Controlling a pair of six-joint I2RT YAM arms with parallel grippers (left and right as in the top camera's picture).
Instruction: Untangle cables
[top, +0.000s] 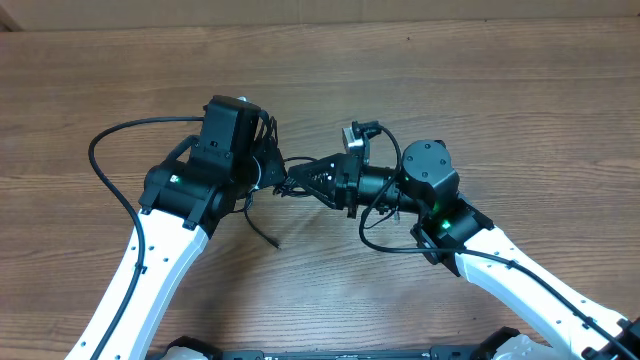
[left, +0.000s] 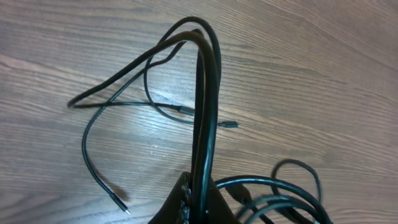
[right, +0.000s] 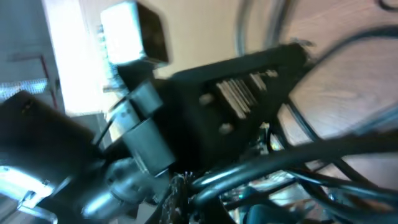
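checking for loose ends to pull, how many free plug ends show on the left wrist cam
3. One plug end lies on the table at lower left; the other two lie just left and right of the raised cables. More may be hidden behind the left gripper.

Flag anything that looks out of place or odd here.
Only the cables look odd: several cords rise in a tangled arch from the left gripper, with loose plug ends trailing on the table. Nothing looks spilled or broken. The right wrist view is too blurred to judge.
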